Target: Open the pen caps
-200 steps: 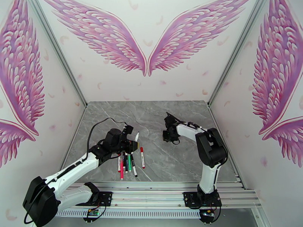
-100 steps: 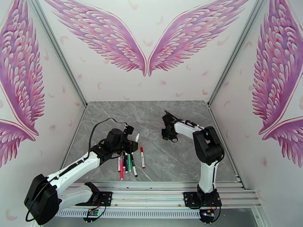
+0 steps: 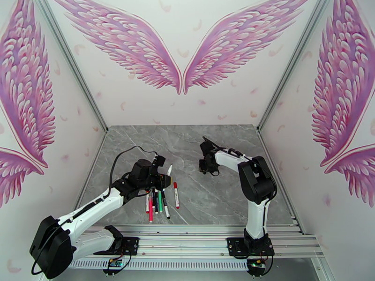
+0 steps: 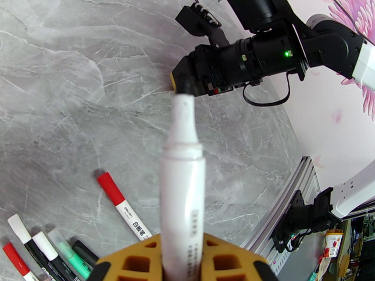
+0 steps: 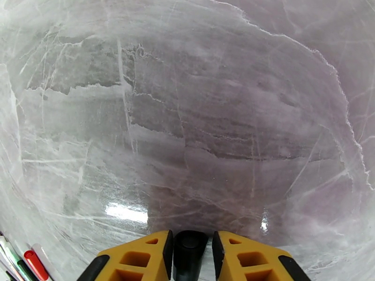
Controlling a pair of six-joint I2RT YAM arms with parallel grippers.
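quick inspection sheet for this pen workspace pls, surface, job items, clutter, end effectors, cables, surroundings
surface: grey marble table, glossy
job's things: red cap on a pen lying flat; more pens clustered beside it
clutter: nothing seen
end effectors: left end effector shut on an uncapped white pen; right end effector has a black cap between its fingers, grip unclear
cables: black cable arcs over the left arm
surroundings: wing-printed walls, metal rail at the near edge

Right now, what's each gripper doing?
Left gripper: closed on the uncapped white pen.
Right gripper: black cap sits in it; gripped or loose cannot be told.
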